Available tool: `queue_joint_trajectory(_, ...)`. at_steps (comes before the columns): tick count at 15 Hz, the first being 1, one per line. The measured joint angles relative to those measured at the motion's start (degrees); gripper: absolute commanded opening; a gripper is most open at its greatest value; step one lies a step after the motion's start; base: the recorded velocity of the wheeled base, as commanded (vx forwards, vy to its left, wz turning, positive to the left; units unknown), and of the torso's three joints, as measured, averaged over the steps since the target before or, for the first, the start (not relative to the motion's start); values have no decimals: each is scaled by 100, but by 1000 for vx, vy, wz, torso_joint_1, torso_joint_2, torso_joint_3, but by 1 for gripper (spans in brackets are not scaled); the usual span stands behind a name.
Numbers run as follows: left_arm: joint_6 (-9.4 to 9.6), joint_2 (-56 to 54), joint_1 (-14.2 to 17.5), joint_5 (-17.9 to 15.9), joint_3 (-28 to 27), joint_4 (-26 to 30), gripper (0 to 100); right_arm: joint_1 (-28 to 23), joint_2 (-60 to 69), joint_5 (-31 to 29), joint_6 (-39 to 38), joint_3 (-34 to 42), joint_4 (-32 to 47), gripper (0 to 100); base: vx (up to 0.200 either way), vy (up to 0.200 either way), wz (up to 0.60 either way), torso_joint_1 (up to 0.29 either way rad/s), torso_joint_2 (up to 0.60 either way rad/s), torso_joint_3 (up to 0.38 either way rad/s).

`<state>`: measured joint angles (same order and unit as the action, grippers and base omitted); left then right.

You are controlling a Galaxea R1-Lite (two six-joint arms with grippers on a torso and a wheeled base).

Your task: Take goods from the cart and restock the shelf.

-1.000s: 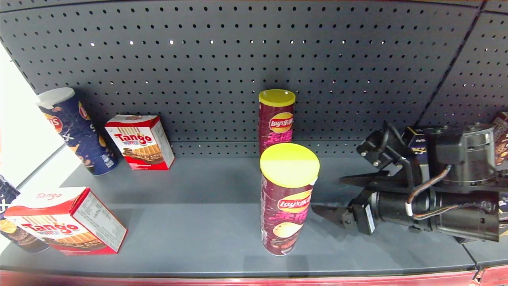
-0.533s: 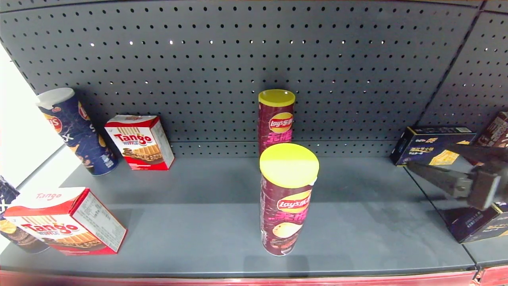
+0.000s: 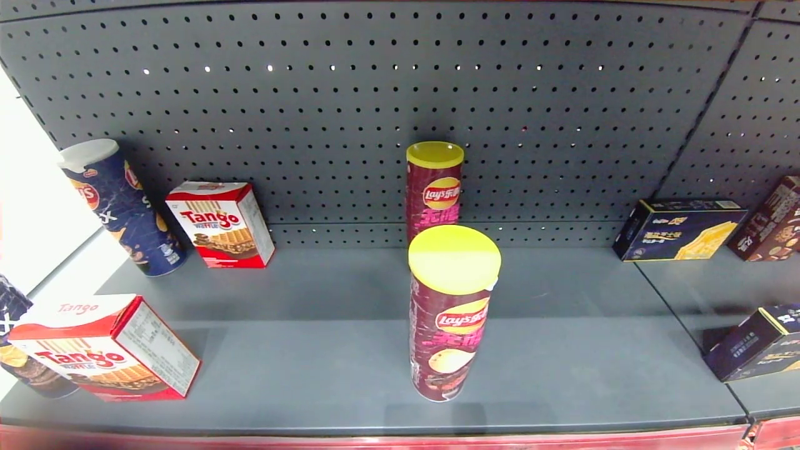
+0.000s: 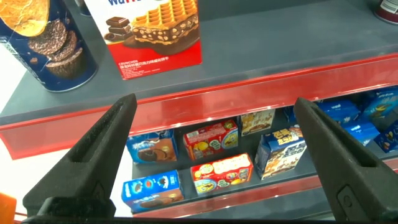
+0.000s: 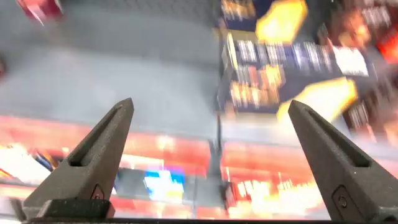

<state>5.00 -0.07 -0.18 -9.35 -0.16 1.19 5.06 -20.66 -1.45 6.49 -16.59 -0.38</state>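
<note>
Standing upright at centre frame in the head view, the maroon chip can (image 3: pixel 453 312) with a yellow lid sits on the grey shelf (image 3: pixel 312 356), near its front edge. The second can (image 3: pixel 434 187), same type, is directly behind it against the pegboard (image 3: pixel 312 94); its base is hidden by the front lid.

Lower left: the waffle box (image 3: pixel 103 350) covers most of a dark can (image 3: pixel 12 350), which the frame edge also cuts. Lower right: the navy box (image 3: pixel 753 344) is cropped at the edge.

On the left gripper (image 4: pixel 214 104) the jaws are wide and empty, facing the red shelf lip (image 4: pixel 249 93). On the right gripper (image 5: pixel 211 104) the jaws are wide and empty; the packages beyond it cannot be identified.
</note>
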Motion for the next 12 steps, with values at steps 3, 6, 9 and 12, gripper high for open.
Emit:
queue_joint_trajectory(3,1,0,5,0,2,-5,100,-176,1063,-84,-28,279,744,100,0,0,0,0,0,0)
queue_joint_trajectory(6,0,0,0,0,2,-5,100,-226,1456,-161,-33,995,27,100,0,0,0,0,0,0)
queue_joint_trajectory(9,0,0,5,0,5,-7,100,-234,1579,102,-247,1566,-336,100,0,0,0,0,0,0)
queue_joint_trajectory(12,0,0,0,2,5,-7,100,-421,1646,-11,-523,1638,2,100,0,0,0,0,0,0)
